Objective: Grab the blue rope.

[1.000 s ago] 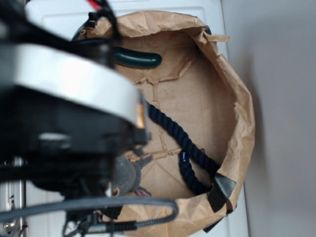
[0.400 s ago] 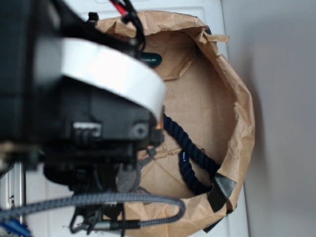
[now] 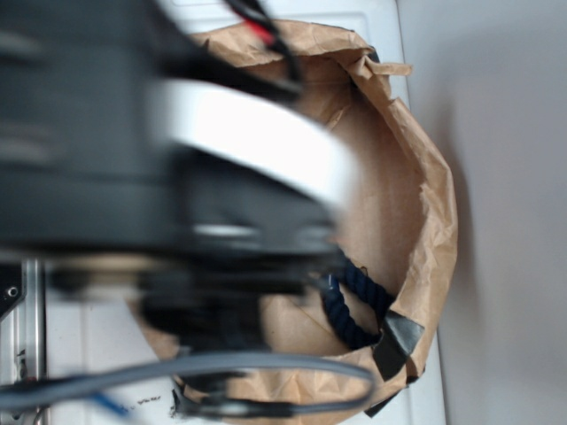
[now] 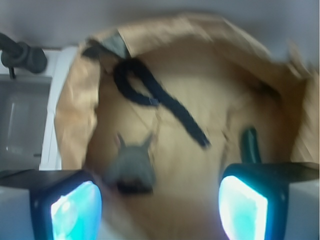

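- Between the two glowing pads, wide apart at the bottom of the wrist view, the gripper stands open and holds nothing.
- Directly ahead of the gap: the bag floor, brown paper, blurred.
- Just ahead of the left-hand pad: a grey object, too blurred to identify.
- Beyond that, well ahead of the gripper: the rope, dark navy, lying on the bag floor, looped at its far end near the bag wall. No contact with either pad.
- Just above the right-hand pad: a green object, near the bag wall.
- Exterior view: the arm covers most of the bag; only the rope loop shows.
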Controlling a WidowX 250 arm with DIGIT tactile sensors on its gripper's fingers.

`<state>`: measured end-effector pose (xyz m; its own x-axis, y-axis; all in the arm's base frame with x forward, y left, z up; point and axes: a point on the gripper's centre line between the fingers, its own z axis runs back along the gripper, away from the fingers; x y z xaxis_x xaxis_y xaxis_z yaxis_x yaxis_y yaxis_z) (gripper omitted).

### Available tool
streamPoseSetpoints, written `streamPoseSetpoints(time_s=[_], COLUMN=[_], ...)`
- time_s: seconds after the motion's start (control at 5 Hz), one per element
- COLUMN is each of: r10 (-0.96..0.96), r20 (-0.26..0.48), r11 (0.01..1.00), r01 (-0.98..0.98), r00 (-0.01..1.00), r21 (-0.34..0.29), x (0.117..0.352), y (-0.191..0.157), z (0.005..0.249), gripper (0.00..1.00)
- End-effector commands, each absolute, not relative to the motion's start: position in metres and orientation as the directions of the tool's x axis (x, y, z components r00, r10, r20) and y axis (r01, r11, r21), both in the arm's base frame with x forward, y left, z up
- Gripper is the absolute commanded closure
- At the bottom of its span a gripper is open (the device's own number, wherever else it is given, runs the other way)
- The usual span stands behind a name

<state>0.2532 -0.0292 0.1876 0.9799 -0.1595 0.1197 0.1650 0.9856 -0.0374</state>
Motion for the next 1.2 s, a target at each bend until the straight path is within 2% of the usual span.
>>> streamPoseSetpoints(time_s=[0.0,0.2,0.4,0.6,0.8,1.0], r10=[-0.279,-0.356,-0.386,-0.403,-0.387,-0.418], r20=[0.281,0.320,0.311,0.281,0.229,0.195], r11=[0.951,0.925,0.916,0.914,0.922,0.908], r01=[0.305,0.380,0.401,0.400,0.372,0.398], r00=[0.918,0.878,0.868,0.871,0.893,0.887], r21=[-0.051,-0.013,0.019,0.071,0.107,0.132], x=[0.299,0.276,0.272,0.272,0.288,0.290], y=[-0.024,-0.018,-0.004,0.004,0.005,0.003], z=[0.184,0.181,0.167,0.153,0.136,0.118], gripper=[0.00,0.00,0.00,0.00,0.00,0.00])
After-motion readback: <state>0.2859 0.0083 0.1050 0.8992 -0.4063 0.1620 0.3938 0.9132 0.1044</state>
